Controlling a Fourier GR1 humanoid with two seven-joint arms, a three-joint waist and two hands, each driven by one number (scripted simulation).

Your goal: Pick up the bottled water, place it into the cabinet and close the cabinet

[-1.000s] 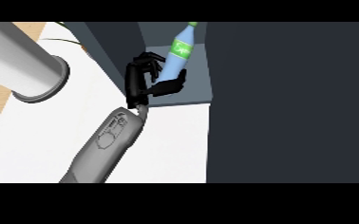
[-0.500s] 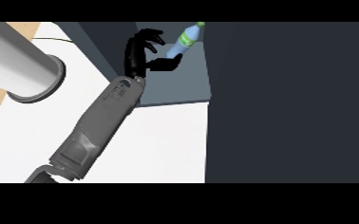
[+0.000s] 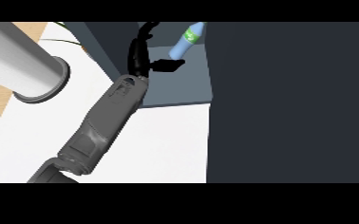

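The bottled water, pale blue with a green label, stands tilted inside the cabinet on its grey shelf floor, its top leaning toward the dark panel on the right. My left hand is just left of the bottle, fingers stretched upward and thumb pointing right below the bottle's base. The hand is open and a small gap shows between it and the bottle. The grey forearm runs in from the lower left. My right hand shows in no view.
A large dark cabinet panel fills the right half of the view. A thick grey cylinder lies at the left over the white counter. A strip of wooden surface shows at the far left edge.
The left hand carried the bottle deeper into the cabinet, then its curled fingers straightened and came off the bottle. The bottle now stands on the shelf, leaning right.
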